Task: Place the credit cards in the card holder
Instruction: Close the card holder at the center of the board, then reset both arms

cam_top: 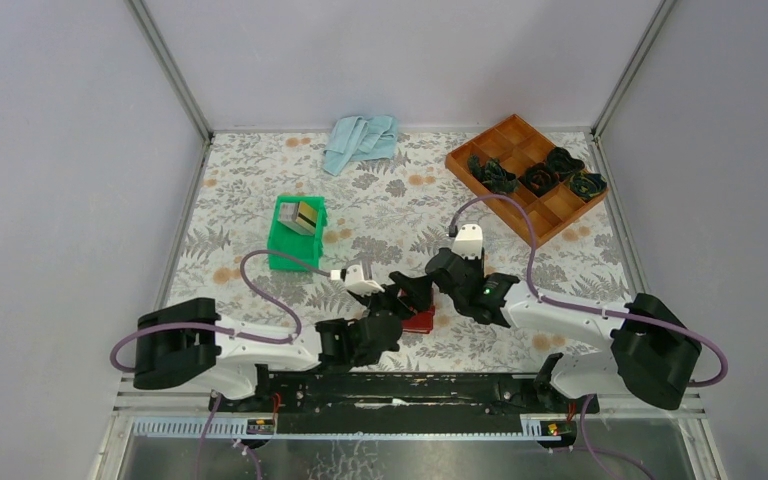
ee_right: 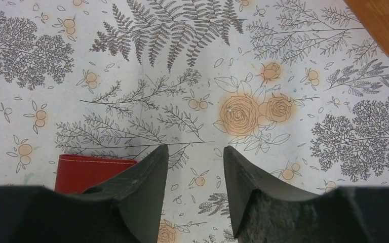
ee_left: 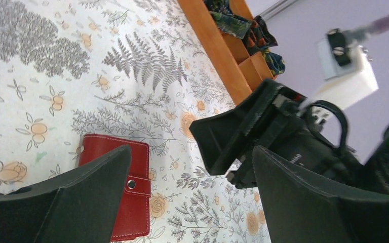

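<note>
Floral table (ee_left: 131, 76), closed card holder (ee_left: 134, 207), left fingers (ee_left: 71, 207) wide

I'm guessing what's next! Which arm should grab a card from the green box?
Probably left. The green bin holding the credit cards sits on its side, and the left gripper is wide open and empty. The right gripper is farther, beside the card holder.

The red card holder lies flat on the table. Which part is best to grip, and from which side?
Probably the two long edges of the card holder, from straight above. It lies flat and closed, snap tab fastened, so nothing stands up to pinch; a pinch across its narrow width, clear of the tab, seems safest.
</note>
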Tool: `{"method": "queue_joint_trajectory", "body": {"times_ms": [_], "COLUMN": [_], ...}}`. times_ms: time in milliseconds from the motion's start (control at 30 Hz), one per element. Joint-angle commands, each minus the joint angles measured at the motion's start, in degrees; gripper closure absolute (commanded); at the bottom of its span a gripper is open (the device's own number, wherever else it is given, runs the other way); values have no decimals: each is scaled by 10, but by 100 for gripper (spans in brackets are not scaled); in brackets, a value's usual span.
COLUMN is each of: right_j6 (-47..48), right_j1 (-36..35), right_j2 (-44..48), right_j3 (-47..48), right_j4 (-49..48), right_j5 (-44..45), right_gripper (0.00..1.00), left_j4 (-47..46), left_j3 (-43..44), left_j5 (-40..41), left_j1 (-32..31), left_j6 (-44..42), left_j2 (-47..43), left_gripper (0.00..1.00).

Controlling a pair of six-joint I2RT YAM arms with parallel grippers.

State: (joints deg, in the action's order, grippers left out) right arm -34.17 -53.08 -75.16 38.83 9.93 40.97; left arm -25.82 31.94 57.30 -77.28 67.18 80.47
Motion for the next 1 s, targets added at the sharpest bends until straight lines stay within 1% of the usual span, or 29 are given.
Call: {"method": "queue_joint_trajectory", "body": {"times_ms": [0, 67, 200, 300, 367, 433, 467, 500, 600, 800, 867, 967], "right_j6": [15, 16, 26, 28, 28, 32, 37, 38, 35, 1, -3, -6], "right_j1": [3, 3, 3, 3, 3, 3, 3, 3, 3, 3, 3, 3], "right_j2": [25, 33, 42, 52, 62, 78, 87, 95, 109, 132, 149, 180], "right_j3": [20, 24, 32, 26, 14, -2, -11, -21, -12, 21, 18, -1], "right_j4": [-13, -7, 10, 12, 6, -7, -15, -24, 0, 72, 84, 83], "right_j5": [-7, -10, -5, -14, -25, -38, -43, -40, -34, -9, -2, -6], "right_gripper": [47, 46, 35, 31, 29, 14, 2, 1, 1, 1, 1, 1], "left_j4": [-50, -52, -42, 11, 55, 98, 114, 131, 178, 294, 311, 312], "left_j3": [-2, 6, 9, -11, -34, -57, -66, -73, -74, -30, -29, -36], "left_j5": [33, 31, 30, 44, 60, 72, 78, 83, 93, 111, 110, 97], "left_j1": [-13, -14, -15, -15, -15, -15, -14, -15, -15, -15, -15, -14], "left_j6": [-165, -200, -246, -233, -196, -158, -143, -133, -132, -125, -124, -138], "left_j2": [-26, -32, -43, -63, -82, -104, -116, -125, -143, -152, -167, -198], "left_gripper": [3, 3, 2, 2, 2, 2, 2, 1, 0, 0, 0, 0]}}
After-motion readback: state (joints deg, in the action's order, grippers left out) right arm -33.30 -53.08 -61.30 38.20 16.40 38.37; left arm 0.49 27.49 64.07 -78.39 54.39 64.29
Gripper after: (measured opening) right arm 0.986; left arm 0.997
